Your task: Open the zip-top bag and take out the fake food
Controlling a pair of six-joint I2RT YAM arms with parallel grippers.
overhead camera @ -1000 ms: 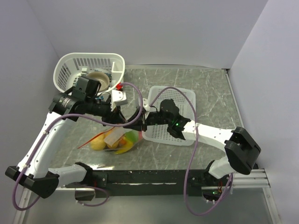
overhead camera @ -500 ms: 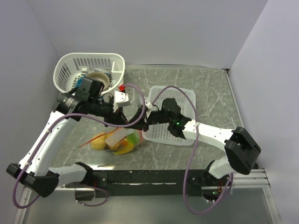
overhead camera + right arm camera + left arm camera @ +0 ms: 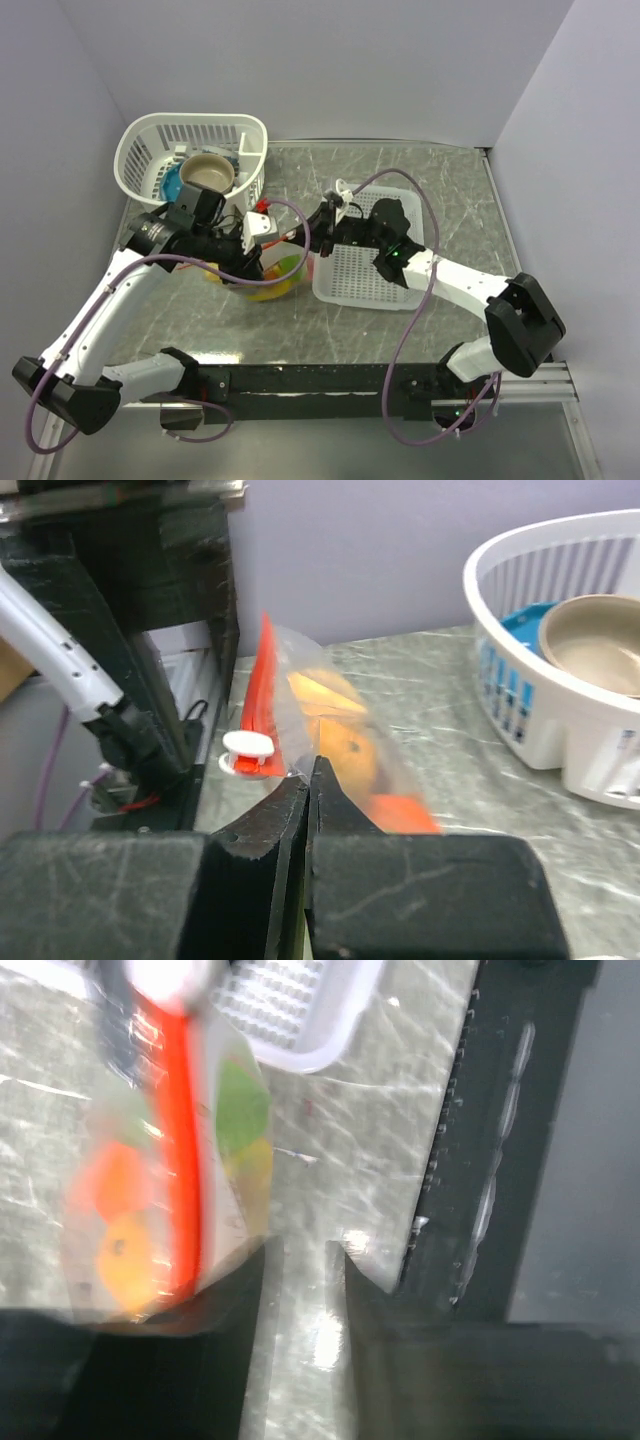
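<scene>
On table (image 3: 455, 200), mid-left | zip-top bag (image 3: 175, 1170) blurred | left hand (image 3: 300, 1260) parted | right hand (image 3: 308, 772) closed, grip unclear

Black left tool (image 3: 303, 1262) and right tool (image 3: 309, 776) cap white-linked, black-jointed arms (image 3: 95, 315) trailing looping purple cables (image 3: 398, 360).

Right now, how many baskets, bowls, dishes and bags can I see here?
white baskets: 2
tan bowl: 1
blue dish: 1
zip-top bag: 1
Total: 5
</scene>
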